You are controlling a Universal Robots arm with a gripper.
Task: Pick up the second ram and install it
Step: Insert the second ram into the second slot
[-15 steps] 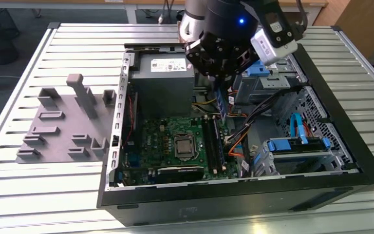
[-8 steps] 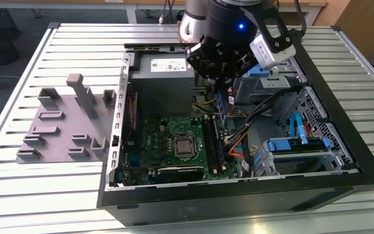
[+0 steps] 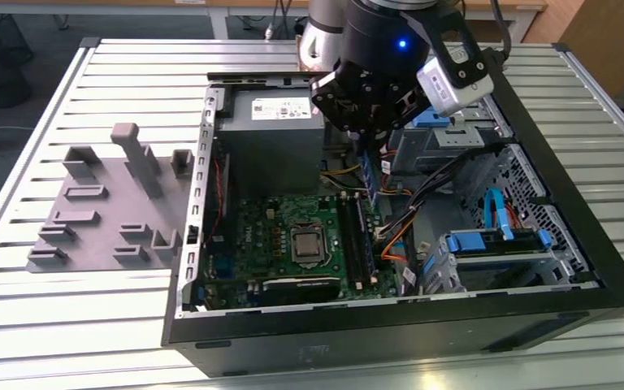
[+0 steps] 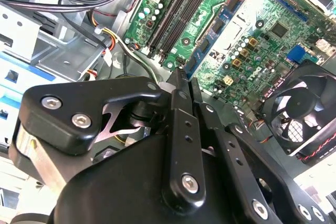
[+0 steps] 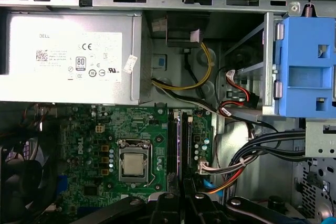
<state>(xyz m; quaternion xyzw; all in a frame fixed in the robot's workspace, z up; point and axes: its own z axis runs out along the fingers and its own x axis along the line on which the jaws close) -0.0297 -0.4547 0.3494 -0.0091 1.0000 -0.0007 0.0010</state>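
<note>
The gripper hangs inside the open computer case, below the arm's black wrist and just beside the grey power supply; in the exterior view a thin blue stick, the second ram, runs on edge downward from between its fingers toward the motherboard, so the fingers appear closed on it; in the second wrist view the black fingers stand drawn close together on a narrow dark edge, and the stick itself is plain to see there; the ram's lower end sits above the long black memory slots, and I cannot tell whether it touches them; in the first wrist view the same slots run beside the processor socket, with the fingertips at the frame's lower edge; bundled cables and blue drive brackets lie toward the exterior view's right; outside the case, on the slatted table, a grey fixture stands toward the exterior view's left.
</note>
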